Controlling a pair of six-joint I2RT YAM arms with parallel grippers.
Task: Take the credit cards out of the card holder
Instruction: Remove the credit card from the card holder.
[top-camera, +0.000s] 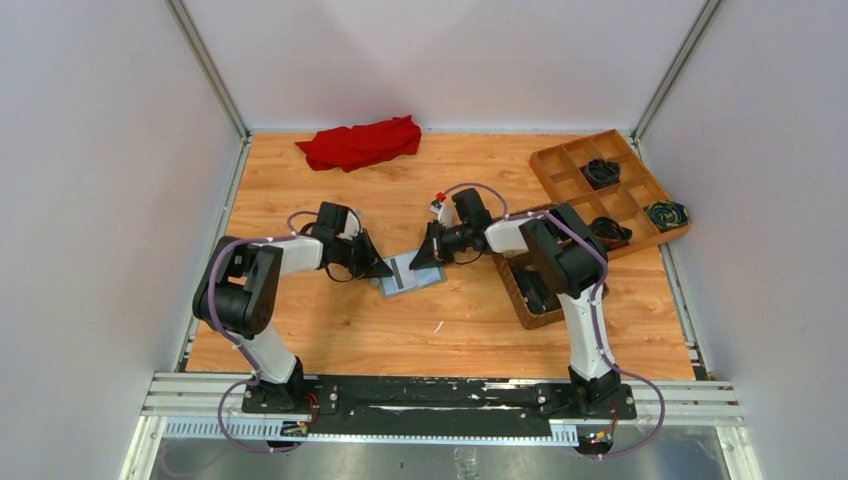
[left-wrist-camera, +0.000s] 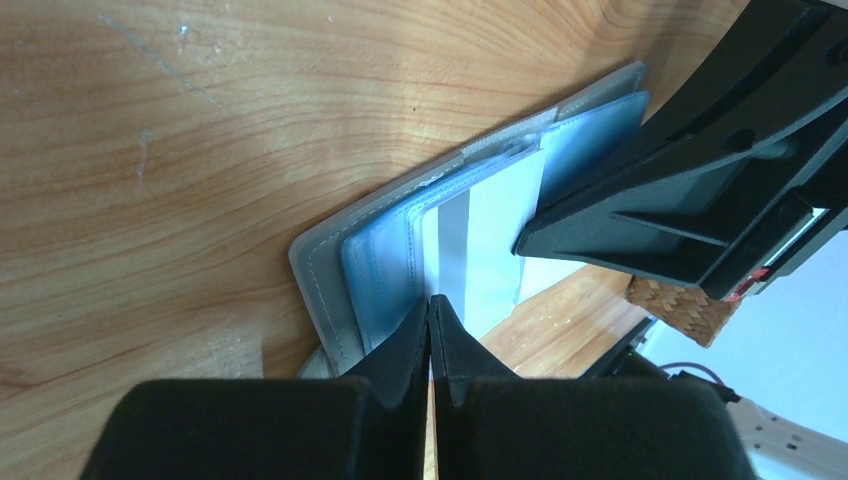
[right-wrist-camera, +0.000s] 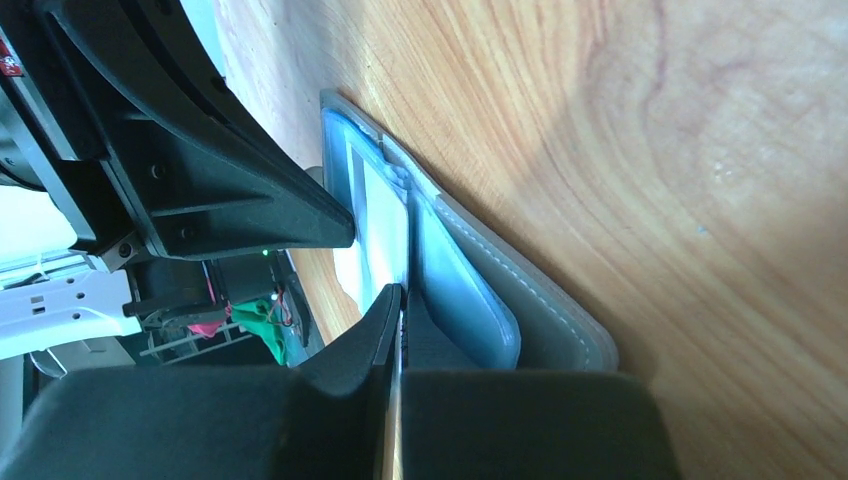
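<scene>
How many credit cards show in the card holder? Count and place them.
1: a pale credit card with a grey stripe, in the open card holder, at the tips of the left pincer. Others may hide in slots.

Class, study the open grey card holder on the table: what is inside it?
Light blue slotted pockets line the card holder. One pale card with a grey stripe pokes out, pinched by the left gripper. Any cards deeper in the pockets are covered.

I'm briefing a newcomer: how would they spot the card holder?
On the wooden table, look between the left gripper and right gripper. The card holder lies open there, flat and grey with blue-grey slots, unlike the red cloth, brown basket or wooden tray.
</scene>
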